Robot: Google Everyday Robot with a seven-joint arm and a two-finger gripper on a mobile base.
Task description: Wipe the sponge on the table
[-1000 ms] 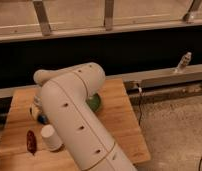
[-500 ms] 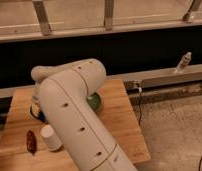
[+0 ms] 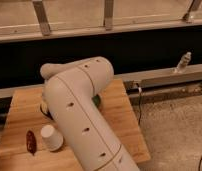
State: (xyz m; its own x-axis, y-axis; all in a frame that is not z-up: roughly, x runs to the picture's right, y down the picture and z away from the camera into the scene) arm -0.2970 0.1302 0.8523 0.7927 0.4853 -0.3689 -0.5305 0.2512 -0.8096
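Camera view: arm (image 3: 79, 115) hides gripper and sponge over mid counter (image 3: 24, 107); grip state cannot be told. Good wiping likely needs even pressure and strokes clear of cup (image 3: 51, 137).

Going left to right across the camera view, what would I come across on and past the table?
First the dark red chili-like item → white cup → robot arm → black cable → white bottle. The end effector is hidden behind the arm.
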